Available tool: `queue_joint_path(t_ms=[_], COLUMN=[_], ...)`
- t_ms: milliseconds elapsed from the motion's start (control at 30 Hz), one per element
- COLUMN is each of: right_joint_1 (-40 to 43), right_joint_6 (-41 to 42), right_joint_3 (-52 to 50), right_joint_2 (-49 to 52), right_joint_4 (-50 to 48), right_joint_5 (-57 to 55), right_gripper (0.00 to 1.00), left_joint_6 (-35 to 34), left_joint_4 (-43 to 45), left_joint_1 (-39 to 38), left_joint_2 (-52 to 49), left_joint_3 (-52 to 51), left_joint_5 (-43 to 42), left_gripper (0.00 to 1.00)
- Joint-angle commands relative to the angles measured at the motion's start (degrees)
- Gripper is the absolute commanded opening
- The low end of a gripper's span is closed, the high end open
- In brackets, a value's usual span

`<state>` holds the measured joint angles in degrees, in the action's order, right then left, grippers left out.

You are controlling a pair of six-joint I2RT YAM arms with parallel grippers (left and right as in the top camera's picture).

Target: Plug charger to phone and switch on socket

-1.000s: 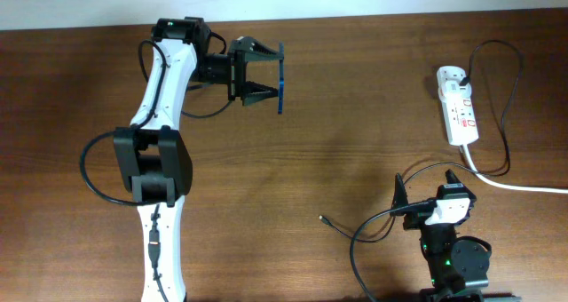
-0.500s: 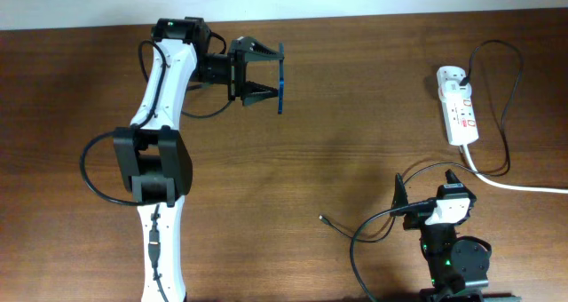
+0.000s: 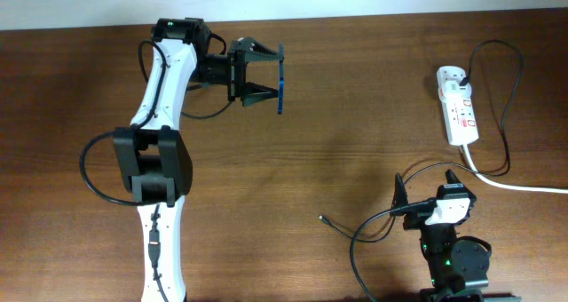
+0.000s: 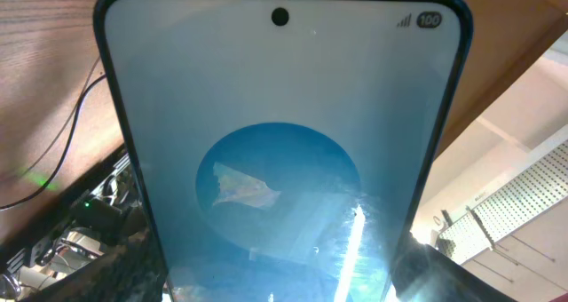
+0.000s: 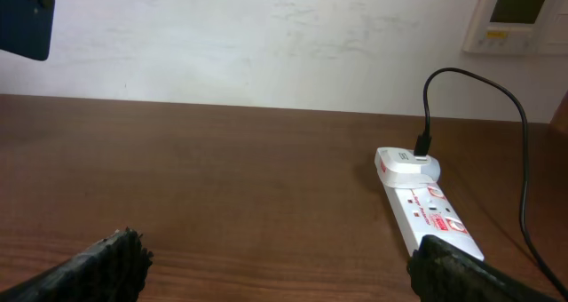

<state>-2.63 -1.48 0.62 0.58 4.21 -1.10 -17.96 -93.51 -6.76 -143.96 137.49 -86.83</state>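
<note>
Left gripper (image 3: pixel 277 75) clamps the phone (image 4: pixel 280 160); right gripper (image 3: pixel 426 179) rests open, socket (image 5: pixel 426 209) ahead-right, charger (image 3: pixel 321 218) tip left.

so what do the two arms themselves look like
The left arm has white links with black joint housings, black cables and a green light; the left gripper is black. The right arm is black with a white wrist block, green lights, and a black right gripper with rough-textured fingers.
</note>
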Motion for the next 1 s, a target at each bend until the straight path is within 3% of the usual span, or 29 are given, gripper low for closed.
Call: queue_joint_path(t_ms=[0,967], right_joint_1=[-0.35,-0.35], right_joint_6=[0.39,0.39], right_joint_3=[-0.31,-0.31], right_joint_2=[-0.37,-0.37], right_joint_4=[0.33,0.33], right_joint_5=[-0.7,-0.7], right_gripper=[0.98,0.98], left_joint_6=[0.48,0.5], left_joint_4=[-0.24,-0.22], left_joint_1=[0.22,0.24], left_joint_2=[-0.02,-0.02], left_joint_3=[1.75,1.75], left_joint_5=[-3.37,-3.37], left_gripper=[0.71,0.72])
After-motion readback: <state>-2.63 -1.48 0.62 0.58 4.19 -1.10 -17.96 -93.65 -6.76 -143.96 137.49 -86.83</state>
